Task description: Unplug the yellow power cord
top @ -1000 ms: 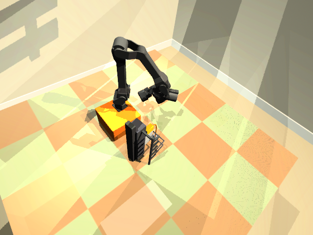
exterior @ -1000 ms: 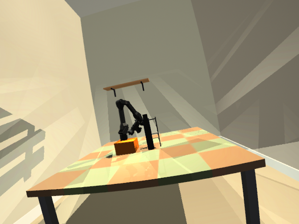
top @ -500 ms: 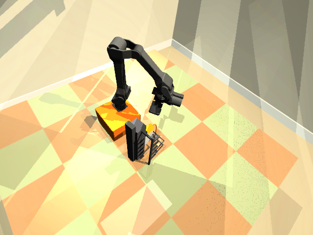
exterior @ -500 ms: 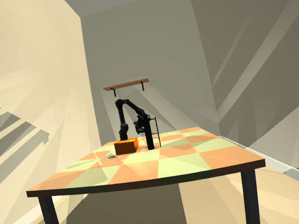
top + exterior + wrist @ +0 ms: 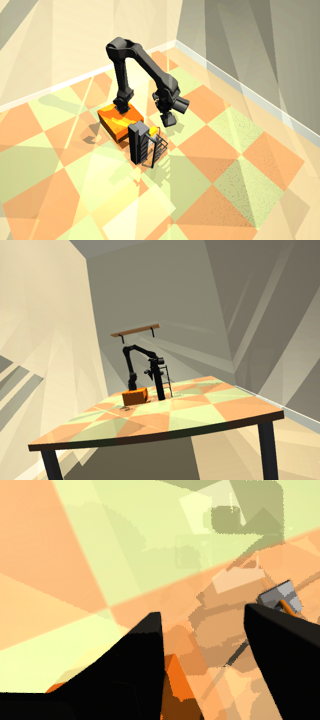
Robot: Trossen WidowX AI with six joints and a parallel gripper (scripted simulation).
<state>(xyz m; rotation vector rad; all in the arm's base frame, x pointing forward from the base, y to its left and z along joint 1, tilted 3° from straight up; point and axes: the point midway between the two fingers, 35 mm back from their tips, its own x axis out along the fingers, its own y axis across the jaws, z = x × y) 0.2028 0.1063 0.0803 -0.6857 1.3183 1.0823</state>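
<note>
The yellow plug (image 5: 153, 130) sits at the upper end of the white power strip (image 5: 152, 141), with an orange cord (image 5: 159, 129) looping beside it. How deep the plug sits cannot be told. The strip is partly hidden among black rack parts. My gripper (image 5: 168, 121) (image 5: 203, 619) is partly open, with nothing between its fingers. It hangs above and to the right of the plug in the top view, apart from plug, cord and strip. In the wrist view a grey block (image 5: 285, 595) shows just beyond the right fingertip; no yellow plug can be made out there.
A tall black post (image 5: 133, 147) (image 5: 158, 384) and a grey block (image 5: 143, 127) stand on one side of the strip. A thin black ladder-like frame (image 5: 154, 155) (image 5: 168, 380) stands on the other. The orange base box (image 5: 109, 121) (image 5: 134, 398) is close by. A wooden shelf (image 5: 135, 330) hangs on the wall.
</note>
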